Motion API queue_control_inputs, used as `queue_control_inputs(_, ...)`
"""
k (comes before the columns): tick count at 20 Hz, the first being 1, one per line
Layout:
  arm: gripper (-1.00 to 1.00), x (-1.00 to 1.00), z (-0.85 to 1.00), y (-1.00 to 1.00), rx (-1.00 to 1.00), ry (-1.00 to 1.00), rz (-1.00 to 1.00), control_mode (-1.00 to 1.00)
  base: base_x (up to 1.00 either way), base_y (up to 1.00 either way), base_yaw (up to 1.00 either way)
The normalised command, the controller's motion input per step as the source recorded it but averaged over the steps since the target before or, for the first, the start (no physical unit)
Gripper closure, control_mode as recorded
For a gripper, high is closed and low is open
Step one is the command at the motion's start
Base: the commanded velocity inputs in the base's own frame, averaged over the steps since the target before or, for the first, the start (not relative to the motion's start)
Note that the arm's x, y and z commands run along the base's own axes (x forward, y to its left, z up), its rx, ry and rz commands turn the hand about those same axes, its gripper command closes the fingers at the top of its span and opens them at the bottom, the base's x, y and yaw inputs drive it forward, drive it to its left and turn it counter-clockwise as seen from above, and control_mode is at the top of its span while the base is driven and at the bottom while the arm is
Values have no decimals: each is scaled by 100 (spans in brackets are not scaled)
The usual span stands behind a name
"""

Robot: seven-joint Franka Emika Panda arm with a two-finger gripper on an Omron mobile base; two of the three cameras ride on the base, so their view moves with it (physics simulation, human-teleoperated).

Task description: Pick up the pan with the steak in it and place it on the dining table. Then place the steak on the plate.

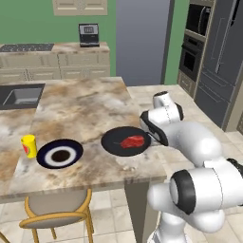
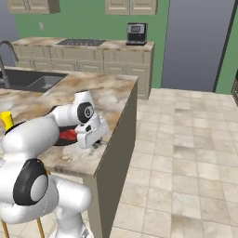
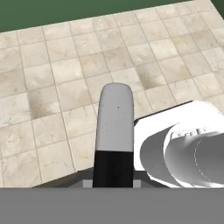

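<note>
The black pan [image 1: 116,142] sits flat on the dining table [image 1: 80,109] near its right front corner. The red steak [image 1: 132,141] lies inside it. My arm mostly covers the pan in the right base view, where a bit of steak [image 2: 69,135] shows. My gripper [image 1: 151,136] is low at the pan's right rim, by the table edge, and it is shut [image 2: 99,143]. The hand holds the pan's handle. Left of the pan lies the navy-rimmed plate [image 1: 60,154], with nothing on it.
A yellow cup [image 1: 29,145] stands left of the plate. A sink [image 1: 21,97] is set in the table's far left. A wooden chair [image 1: 57,209] is tucked under the front edge. Tiled floor [image 3: 65,65] lies to the table's right.
</note>
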Motion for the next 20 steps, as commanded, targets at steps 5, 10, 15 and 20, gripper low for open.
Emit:
queue_control_inputs(5,100,17,-14,14,-2,-1,-2,-100,0,0,0)
queue_control_inputs(10,100,13,-23,5,-1,0,0,-100,0,0,0)
queue_control_inputs(15,100,29,-39,25,-1,-1,0,-100,0,0,0)
queue_control_inputs(20,100,37,-32,44,0,0,-3,-100,0,0,0)
